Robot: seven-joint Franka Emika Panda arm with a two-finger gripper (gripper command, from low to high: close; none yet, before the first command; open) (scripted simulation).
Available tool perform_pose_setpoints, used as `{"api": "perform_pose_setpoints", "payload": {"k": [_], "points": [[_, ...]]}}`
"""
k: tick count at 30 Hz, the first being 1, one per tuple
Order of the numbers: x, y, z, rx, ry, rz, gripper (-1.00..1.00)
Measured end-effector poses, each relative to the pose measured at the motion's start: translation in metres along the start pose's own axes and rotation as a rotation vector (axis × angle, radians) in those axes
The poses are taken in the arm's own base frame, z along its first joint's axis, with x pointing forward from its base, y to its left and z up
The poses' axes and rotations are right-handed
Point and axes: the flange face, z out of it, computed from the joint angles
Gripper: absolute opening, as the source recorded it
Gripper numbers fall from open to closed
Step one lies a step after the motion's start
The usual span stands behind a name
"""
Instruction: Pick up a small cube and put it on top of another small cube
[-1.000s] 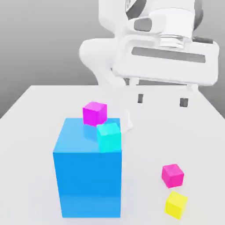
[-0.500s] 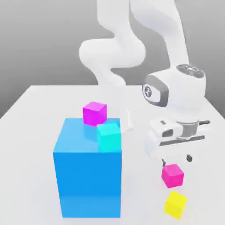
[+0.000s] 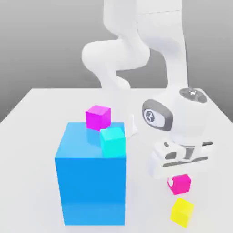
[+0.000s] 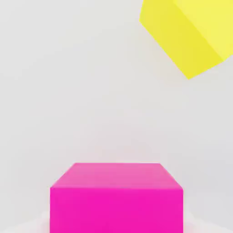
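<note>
The small hot-pink cube (image 3: 182,184) (image 4: 116,200) rests on the white table at the exterior view's right. My gripper (image 3: 180,176) has come straight down onto it and is shut on it, and the white hand covers the cube's top edge. In the hand view the pink cube sits close up, with its top face and one side showing. A yellow small cube (image 3: 182,211) (image 4: 191,32) lies on the table just beyond it, nearer the front. A more purplish magenta small cube (image 3: 98,117) sits on top of the big blue cube (image 3: 90,182).
A cyan small cube (image 3: 113,141) sits at the big blue cube's upper right corner. The arm's white base stands behind the blue cube. The white table (image 3: 36,118) stretches out to the exterior view's left.
The hand has dropped from high above the table down onto the hot-pink cube, and its jaws have gone from wide open to shut. No cube has moved.
</note>
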Motion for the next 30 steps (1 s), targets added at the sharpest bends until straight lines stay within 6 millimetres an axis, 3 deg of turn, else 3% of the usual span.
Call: {"api": "perform_pose_setpoints", "payload": {"k": [12,16,22,25,30], "points": [[-0.001,-0.006,-0.063,0.0,0.004,-0.041,-1.0],[0.05,-0.012,-0.099,-0.033,0.044,0.018,-1.0],[0.124,-0.003,-0.18,-0.068,0.078,0.17,-1.0],[0.153,0.02,-0.226,-0.068,0.074,0.314,-1.0],[0.189,0.079,-0.306,-0.029,0.033,0.595,-1.0]]}}
